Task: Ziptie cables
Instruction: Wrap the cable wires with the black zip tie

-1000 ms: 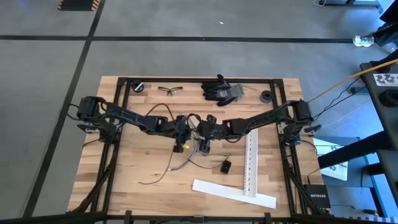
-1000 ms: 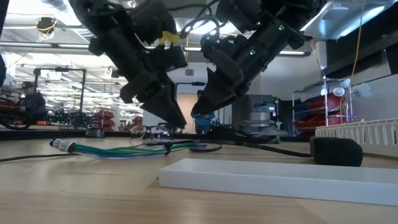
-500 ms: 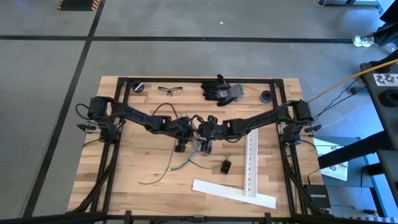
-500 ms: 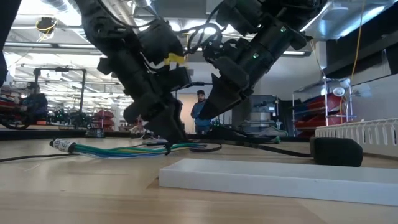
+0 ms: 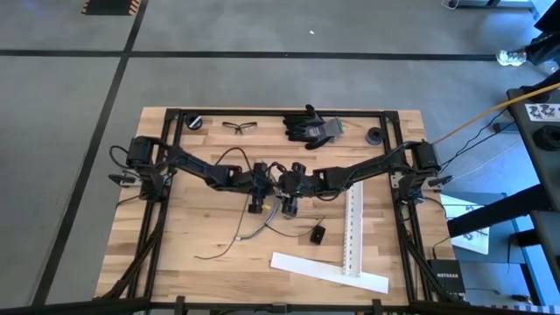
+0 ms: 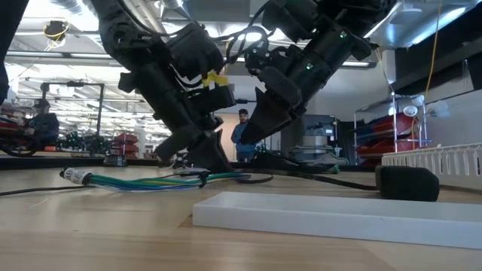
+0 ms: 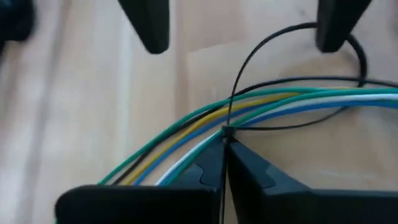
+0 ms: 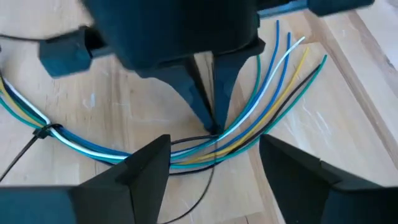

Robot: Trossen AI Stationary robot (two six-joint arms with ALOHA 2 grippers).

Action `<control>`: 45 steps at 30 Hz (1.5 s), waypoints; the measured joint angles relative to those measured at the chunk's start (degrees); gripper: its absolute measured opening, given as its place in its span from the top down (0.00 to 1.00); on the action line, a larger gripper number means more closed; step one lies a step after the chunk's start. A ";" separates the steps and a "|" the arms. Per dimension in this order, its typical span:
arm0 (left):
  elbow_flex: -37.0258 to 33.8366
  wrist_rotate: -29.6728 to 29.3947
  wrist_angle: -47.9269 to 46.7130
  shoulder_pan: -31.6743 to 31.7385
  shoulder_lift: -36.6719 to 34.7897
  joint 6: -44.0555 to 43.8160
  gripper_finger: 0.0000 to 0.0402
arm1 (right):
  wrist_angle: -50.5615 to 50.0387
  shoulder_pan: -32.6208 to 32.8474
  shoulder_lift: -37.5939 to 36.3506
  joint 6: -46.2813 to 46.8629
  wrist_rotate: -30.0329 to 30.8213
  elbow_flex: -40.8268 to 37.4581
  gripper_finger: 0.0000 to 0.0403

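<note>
The cables (image 7: 186, 127), a bundle of green, blue, white, yellow and black wires, lie curved on the wooden table (image 5: 201, 219) near its middle. A thin black ziptie (image 7: 249, 59) loops around the bundle, and its head sits on top of the wires. My left gripper (image 7: 224, 140) is down at the bundle, shut at that head. My right gripper (image 8: 212, 144) hangs open just above the cables, across from the left one, touching nothing. Another ziptie (image 8: 46, 132) is cinched around the bundle farther along. My left gripper pinches the ziptie at its head (image 7: 227, 130), where the strip crosses the bundle, between its two fingertips (image 8: 208, 118). The fingers slant down from the table's left side. The ziptie's loop lies on the wood around the cables, which rest slack on the table.
A white perforated strip (image 5: 354, 232) and a flat white strip (image 5: 328, 271) lie at the near right, with a small black box (image 5: 318, 234) beside the cables. Black gloves (image 5: 311, 127) and safety glasses (image 5: 241, 127) lie at the far edge. A person (image 6: 242, 132) stands in the room behind.
My left gripper has come down and a little toward the right gripper, until its fingertips reach the cable bundle on the table. The cables and the right gripper have stayed where they were.
</note>
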 joint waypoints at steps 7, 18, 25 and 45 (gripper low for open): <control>1.34 -12.89 -4.25 -5.97 -3.92 5.65 1.00 | 0.89 0.02 0.00 2.72 1.08 0.02 0.43; 2.36 -16.76 -5.48 -11.31 -7.59 10.75 1.00 | 5.07 -1.54 0.00 6.26 -2.29 0.11 0.56; 2.40 -16.83 -5.36 -11.30 -7.66 10.75 1.00 | 5.13 -1.57 1.58 7.30 -5.53 0.13 0.61; 2.49 -16.96 -4.95 -11.22 -7.79 10.47 1.00 | 7.06 -1.53 2.97 1.63 -5.95 0.11 0.97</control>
